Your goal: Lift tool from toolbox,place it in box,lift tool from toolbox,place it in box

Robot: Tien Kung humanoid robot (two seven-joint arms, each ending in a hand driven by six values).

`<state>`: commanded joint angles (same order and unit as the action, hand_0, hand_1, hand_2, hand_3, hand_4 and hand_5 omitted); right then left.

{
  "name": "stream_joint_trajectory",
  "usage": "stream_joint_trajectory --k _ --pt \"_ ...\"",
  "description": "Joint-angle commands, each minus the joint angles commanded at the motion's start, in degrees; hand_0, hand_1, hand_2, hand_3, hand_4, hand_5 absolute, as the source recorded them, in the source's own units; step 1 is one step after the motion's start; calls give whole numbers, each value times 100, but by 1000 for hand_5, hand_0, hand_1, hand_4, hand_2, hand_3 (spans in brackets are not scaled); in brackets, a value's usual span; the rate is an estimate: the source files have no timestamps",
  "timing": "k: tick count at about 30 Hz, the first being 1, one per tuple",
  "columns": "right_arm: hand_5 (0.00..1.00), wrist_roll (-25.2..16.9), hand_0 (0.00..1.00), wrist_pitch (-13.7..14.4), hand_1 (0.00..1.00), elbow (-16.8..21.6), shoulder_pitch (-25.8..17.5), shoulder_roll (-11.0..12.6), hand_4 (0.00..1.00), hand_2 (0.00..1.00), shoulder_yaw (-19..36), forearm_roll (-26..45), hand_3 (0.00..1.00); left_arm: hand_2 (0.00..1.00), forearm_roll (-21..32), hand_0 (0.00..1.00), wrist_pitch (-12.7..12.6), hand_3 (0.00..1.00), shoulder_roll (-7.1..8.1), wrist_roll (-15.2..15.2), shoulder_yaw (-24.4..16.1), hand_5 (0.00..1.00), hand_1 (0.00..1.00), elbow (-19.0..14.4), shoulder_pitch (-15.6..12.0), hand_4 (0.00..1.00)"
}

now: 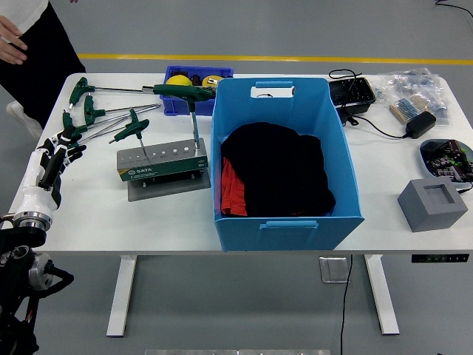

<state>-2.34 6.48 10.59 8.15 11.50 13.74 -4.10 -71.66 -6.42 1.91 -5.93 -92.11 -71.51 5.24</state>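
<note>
Left robot hand (53,164), white with black joints, sits at the left edge of the frame over the tabletop (96,222), its fingers loosely spread and holding nothing, fingertips just beside the green handles of the loose T-handle wrenches (100,118). Those wrenches lie fanned out in the upper left, each a slim silver shaft with a dark green grip. Right of them stands the grey tool stand (162,164), a metal block with a row of holes along its top and a green label on its front, set on a flat grey plate. One T-handle wrench (191,100) stands upright in the stand's right end, its green crossbar level with the top of the large blue box (284,159) just beside it. That box, at the centre of the frame, holds black and red cloth (277,170). Behind the stand sits a small blue bin (194,89) with yellow items. A person's hand (11,41) shows at the upper left corner.
</note>
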Motion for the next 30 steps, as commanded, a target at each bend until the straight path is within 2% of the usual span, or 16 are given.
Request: stream_joint_trajectory --k 27,30 --pt "753 -11 684 -10 667 -3 24 7 794 746 -15 23 599 775 -12 754 1 773 -6 -21 -38 763 697 -4 11 867" --pt "753 -10 684 -11 667 -1 23 7 794 746 -25 33 599 775 -147 754 -112 773 -5 -178 -13 763 697 -35 3 867"
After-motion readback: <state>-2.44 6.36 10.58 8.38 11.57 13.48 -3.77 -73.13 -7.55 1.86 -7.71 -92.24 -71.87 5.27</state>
